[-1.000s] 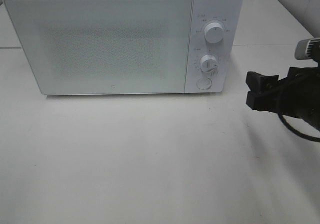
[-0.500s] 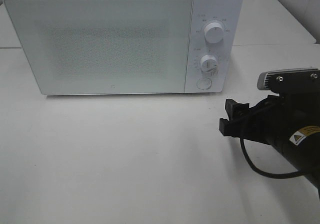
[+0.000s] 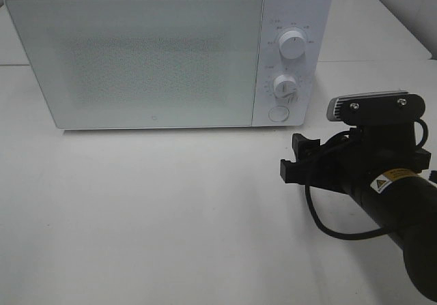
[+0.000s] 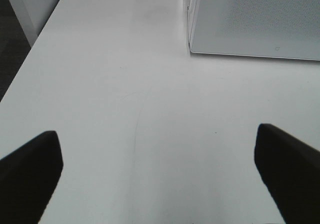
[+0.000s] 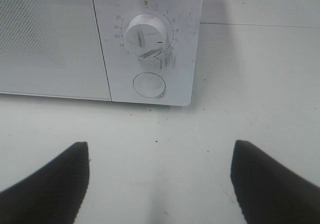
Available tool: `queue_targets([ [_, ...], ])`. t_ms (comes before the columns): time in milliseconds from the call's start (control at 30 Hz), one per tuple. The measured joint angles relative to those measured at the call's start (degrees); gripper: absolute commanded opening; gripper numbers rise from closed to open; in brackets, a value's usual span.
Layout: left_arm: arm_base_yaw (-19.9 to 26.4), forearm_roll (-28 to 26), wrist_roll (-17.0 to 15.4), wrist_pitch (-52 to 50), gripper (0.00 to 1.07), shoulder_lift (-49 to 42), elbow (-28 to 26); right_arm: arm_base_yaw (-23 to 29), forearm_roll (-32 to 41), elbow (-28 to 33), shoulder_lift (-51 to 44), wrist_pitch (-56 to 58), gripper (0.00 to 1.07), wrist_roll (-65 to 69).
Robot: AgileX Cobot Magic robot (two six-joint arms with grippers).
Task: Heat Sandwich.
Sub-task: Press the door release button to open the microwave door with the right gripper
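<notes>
The sandwich shows in none of my views, so I cannot tell where it is. Seen from the high camera, the white microwave (image 3: 157, 52) stands at about 11 o'clock on the white table (image 3: 171, 216), its door (image 3: 136, 59) closed. The control panel at the door's 3 o'clock side carries an upper knob (image 3: 292, 44), a lower knob (image 3: 285, 86) and a round button (image 3: 278, 113) in a column. My right gripper (image 3: 293, 158) comes in from 4 o'clock and hangs above the table near the microwave's front right corner. The round button lies at about 11 o'clock from its tips. Its fingers stand well apart with nothing between them, and a black cable (image 3: 321, 220) loops under the arm. My left gripper (image 4: 157, 136) is out of the high camera's sight. Its own camera shows both black fingers spread wide over bare table, holding nothing, with the microwave's front corner ahead of them.
</notes>
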Motion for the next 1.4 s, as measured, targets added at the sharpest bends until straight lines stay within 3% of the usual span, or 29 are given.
queue_targets([
  [400,0.00,0.00,0.00,0.00,1.00,0.00,0.00,0.06,0.06,0.00,0.00,-0.46,0.73,7.73],
  [767,0.00,0.00,0.00,0.00,1.00,0.00,0.00,0.06,0.69,0.00,0.00,-1.03,0.73,38.33],
  [1067,0.00,0.00,0.00,0.00,1.00,0.00,0.00,0.06,1.49,0.00,0.00,-1.09,0.68,71.85],
  [1233,0.00,0.00,0.00,0.00,1.00,0.00,0.00,0.06,1.49,0.00,0.00,-1.09,0.56,82.45],
  [1267,0.00,0.00,0.00,0.00,1.00,0.00,0.00,0.06,1.49,0.00,0.00,-0.97,0.51,84.45],
  [1300,0.00,0.00,0.00,0.00,1.00,0.00,0.00,0.06,1.49,0.00,0.00,-0.86,0.39,84.97],
  [1333,0.00,0.00,0.00,0.00,1.00,0.00,0.00,0.06,1.49,0.00,0.00,-0.86,0.39,84.97],
  [1400,0.00,0.00,0.00,0.00,1.00,0.00,0.00,0.06,1.49,0.00,0.00,-0.63,0.24,86.57],
])
